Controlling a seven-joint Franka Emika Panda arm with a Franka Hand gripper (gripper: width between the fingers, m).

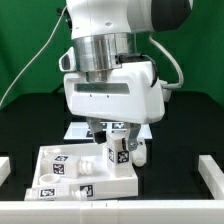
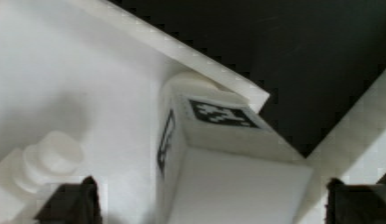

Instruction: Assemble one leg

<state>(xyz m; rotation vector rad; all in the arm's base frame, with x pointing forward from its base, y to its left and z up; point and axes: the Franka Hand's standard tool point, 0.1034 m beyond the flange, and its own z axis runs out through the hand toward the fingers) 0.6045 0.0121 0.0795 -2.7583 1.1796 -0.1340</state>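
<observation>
The leg (image 1: 121,152) is a small white post with black-and-white tags. It stands upright at the edge of the large white slab (image 1: 70,172). In the wrist view the leg (image 2: 225,150) shows a tag on one side face and one on another. My gripper (image 1: 116,138) hangs right over the leg. In the wrist view the gripper (image 2: 213,190) is open, and its two black fingertips (image 2: 69,200) stand on either side of the leg with gaps. A ribbed white stub (image 2: 44,165) beside the leg is the end of another tagged part lying on its side.
A second small white part (image 1: 142,152) stands just to the exterior view's right of the leg. White rails lie at the left (image 1: 5,166), right (image 1: 210,176) and front (image 1: 110,205) of the black table. The marker board (image 1: 78,130) lies behind the slab.
</observation>
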